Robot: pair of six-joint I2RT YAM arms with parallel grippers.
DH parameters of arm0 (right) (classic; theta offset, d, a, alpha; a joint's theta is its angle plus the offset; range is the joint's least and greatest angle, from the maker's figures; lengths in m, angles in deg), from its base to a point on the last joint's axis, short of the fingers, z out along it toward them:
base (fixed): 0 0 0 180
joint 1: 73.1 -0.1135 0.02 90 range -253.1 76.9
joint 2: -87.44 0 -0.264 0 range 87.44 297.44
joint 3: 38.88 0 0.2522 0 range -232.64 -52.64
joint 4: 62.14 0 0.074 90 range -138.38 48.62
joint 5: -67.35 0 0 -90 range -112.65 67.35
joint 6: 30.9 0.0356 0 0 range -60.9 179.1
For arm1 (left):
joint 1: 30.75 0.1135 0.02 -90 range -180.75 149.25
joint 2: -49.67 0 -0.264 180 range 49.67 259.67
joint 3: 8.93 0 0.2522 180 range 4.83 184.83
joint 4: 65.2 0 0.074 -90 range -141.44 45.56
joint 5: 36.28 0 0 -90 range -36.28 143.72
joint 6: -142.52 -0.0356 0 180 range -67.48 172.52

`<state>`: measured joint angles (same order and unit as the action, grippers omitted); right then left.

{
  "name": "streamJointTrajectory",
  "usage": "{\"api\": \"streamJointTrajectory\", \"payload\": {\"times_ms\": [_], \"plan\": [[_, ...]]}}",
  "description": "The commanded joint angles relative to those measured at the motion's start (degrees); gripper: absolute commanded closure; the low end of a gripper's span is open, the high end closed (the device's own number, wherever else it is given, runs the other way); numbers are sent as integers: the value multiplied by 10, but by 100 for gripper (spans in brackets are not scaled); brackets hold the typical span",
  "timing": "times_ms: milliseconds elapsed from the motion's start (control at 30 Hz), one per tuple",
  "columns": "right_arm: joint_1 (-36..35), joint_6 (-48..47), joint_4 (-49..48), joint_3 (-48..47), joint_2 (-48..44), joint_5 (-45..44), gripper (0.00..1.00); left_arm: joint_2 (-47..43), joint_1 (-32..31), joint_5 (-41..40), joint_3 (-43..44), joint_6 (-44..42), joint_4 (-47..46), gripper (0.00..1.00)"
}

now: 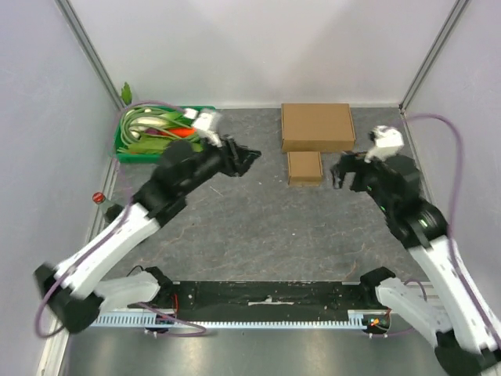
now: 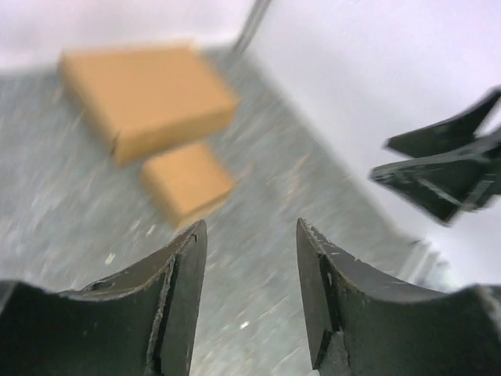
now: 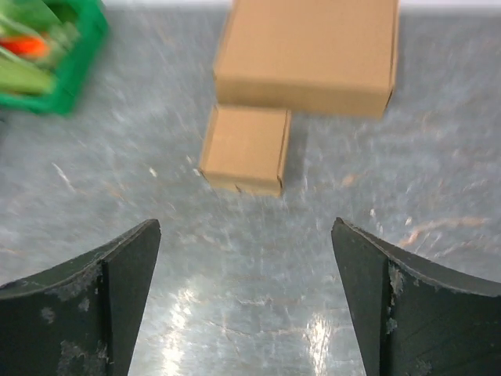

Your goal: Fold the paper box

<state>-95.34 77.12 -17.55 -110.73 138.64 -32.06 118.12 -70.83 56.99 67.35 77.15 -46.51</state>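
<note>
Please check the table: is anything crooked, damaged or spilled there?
Nothing stands out. The large box and the small box in front of it both lie flat, closed and roughly parallel, with no visible tears. The green basket stands upright in the far left corner, nothing spilled around it.

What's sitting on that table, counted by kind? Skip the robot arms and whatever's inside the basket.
Cardboard boxes: 2, a large box and a small box
Green basket: 1
Red-capped bottle: 1
Total: 4
</note>
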Motion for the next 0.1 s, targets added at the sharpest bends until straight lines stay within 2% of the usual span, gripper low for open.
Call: {"api": "streamJointTrajectory", "payload": {"times_ms": [0, 67], "plan": [[1, 3, 82, -64, -131, 41, 2, -116, -6, 95, 5, 1, -10, 43], [1, 9, 83, -129, -174, 31, 2, -139, -6, 117, 30, -12, 9, 41]]}}
